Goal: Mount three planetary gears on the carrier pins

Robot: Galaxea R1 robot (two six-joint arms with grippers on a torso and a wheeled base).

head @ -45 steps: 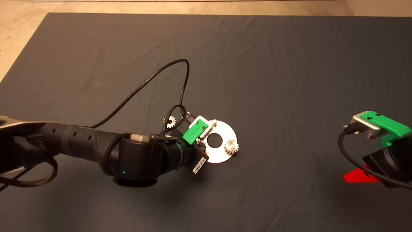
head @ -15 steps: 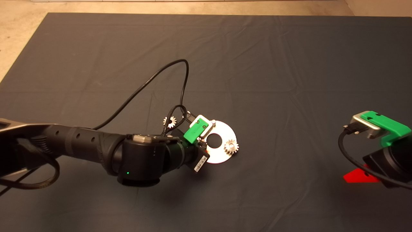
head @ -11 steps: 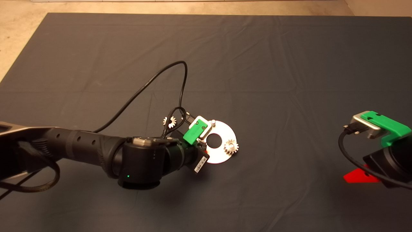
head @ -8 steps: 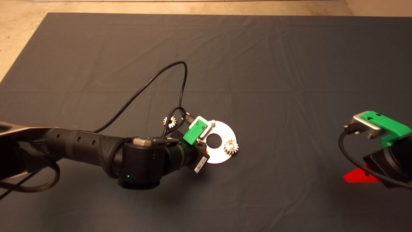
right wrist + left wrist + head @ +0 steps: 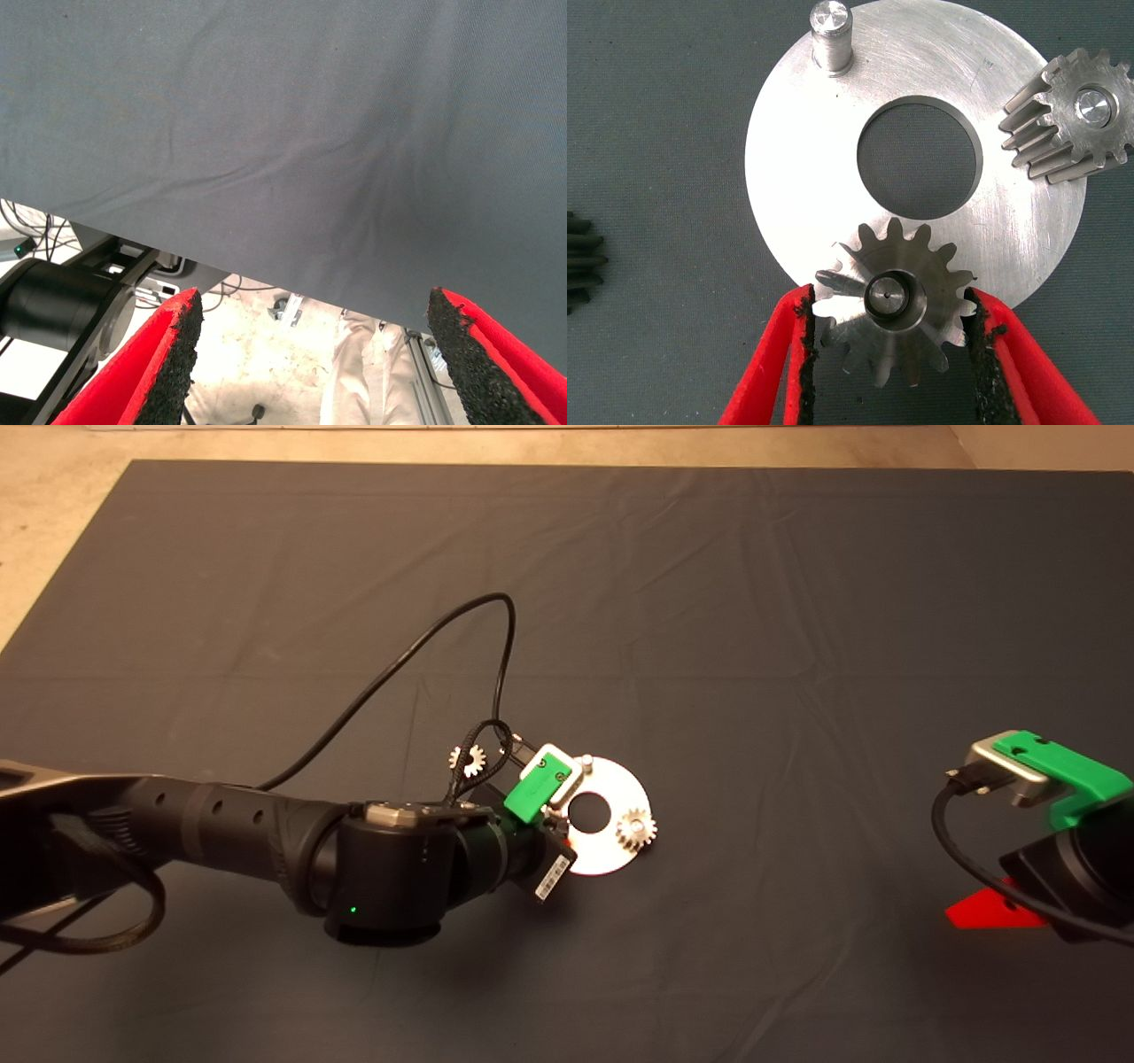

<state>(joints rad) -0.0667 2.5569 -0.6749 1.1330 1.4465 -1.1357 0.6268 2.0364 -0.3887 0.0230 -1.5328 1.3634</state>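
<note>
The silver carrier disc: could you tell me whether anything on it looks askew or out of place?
Nothing stands out. One small toothed metal gear sits flat on its pin; another rests on a pin between the left tool's pads; one stud stands bare.

The left arm [image 5: 221, 824] sags slightly toward 6 o'clock in the head view, and its bulky wrist joint [image 5: 390, 877] sits lower than three seconds ago. The left gripper [image 5: 889, 301], pads against a planetary gear [image 5: 921, 341], is back from the carrier pin [image 5: 586, 761] at the disc's [image 5: 616, 784] 12 o'clock. That pin showed as clear a second ago as it does now.
</note>
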